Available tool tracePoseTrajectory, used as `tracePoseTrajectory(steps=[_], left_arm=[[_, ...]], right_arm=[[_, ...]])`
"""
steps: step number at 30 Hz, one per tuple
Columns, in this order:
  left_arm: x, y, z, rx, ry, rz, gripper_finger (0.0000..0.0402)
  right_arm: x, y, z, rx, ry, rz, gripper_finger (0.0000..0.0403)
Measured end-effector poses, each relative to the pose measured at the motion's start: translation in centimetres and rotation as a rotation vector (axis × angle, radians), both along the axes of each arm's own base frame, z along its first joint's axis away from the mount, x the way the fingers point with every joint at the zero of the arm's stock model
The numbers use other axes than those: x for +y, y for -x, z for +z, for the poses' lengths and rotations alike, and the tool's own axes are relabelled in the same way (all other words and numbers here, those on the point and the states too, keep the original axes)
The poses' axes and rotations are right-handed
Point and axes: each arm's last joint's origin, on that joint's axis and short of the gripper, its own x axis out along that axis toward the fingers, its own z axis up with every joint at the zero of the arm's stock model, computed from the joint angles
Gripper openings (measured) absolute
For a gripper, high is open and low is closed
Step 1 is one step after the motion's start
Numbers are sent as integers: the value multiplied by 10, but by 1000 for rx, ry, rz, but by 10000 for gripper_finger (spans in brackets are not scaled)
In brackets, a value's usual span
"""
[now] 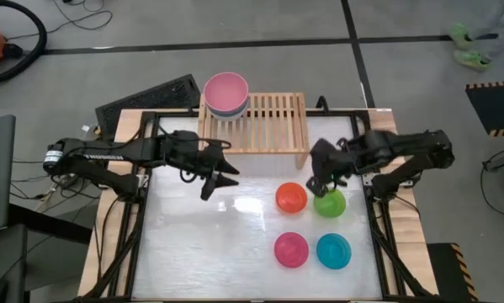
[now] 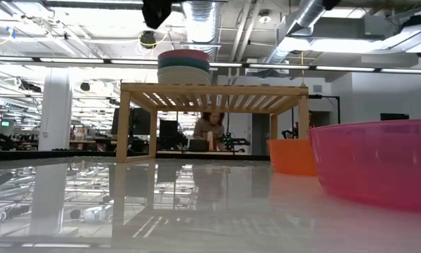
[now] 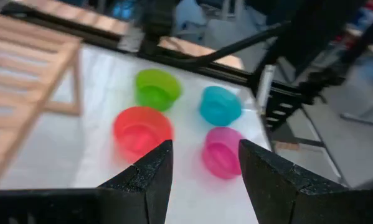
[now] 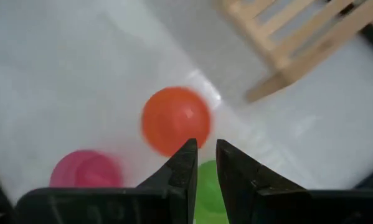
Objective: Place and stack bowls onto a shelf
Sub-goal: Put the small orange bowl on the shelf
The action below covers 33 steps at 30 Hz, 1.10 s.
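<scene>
Your right gripper [image 1: 321,187], fingers nearly closed and empty, hung at the green bowl [image 1: 330,203] beside the orange bowl [image 1: 291,197]. Your left gripper [image 1: 220,180] stood partly open in front of the shelf [image 1: 268,123], whose left end carried the stacked large bowls [image 1: 226,93].

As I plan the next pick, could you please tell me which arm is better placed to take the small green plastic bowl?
Probably the right: its pincer hangs directly beside the small green plastic bowl, nearly shut. The left pincer hangs open, farther away.
</scene>
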Motion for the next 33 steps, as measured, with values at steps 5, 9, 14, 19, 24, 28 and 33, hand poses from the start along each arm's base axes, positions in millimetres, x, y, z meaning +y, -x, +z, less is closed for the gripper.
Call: tracePoseTrajectory(steps=[5, 9, 14, 19, 24, 28, 33], left_arm=[[-16, 13, 12, -46, 39, -115, 167], [-29, 41, 29, -83, 72, -160, 167], [-41, 93, 51, -154, 57, -99, 167], [-41, 139, 64, -225, 48, -14, 167], [-36, 168, 68, -260, 74, 21, 167], [-30, 182, 66, -253, 59, 63, 167], [-26, 188, 62, -226, 33, 116, 167]], right_arm=[[21, -10, -29, -36, -43, 4, 87], [33, -25, -57, -39, -53, 16, 87], [44, -45, -87, 7, -7, 119, 88], [53, -70, -121, 85, 26, 165, 114], [58, -85, -157, 231, 28, 180, 189], [60, -97, -182, 316, 11, 251, 251], [64, -107, -209, 396, -45, 326, 262]])
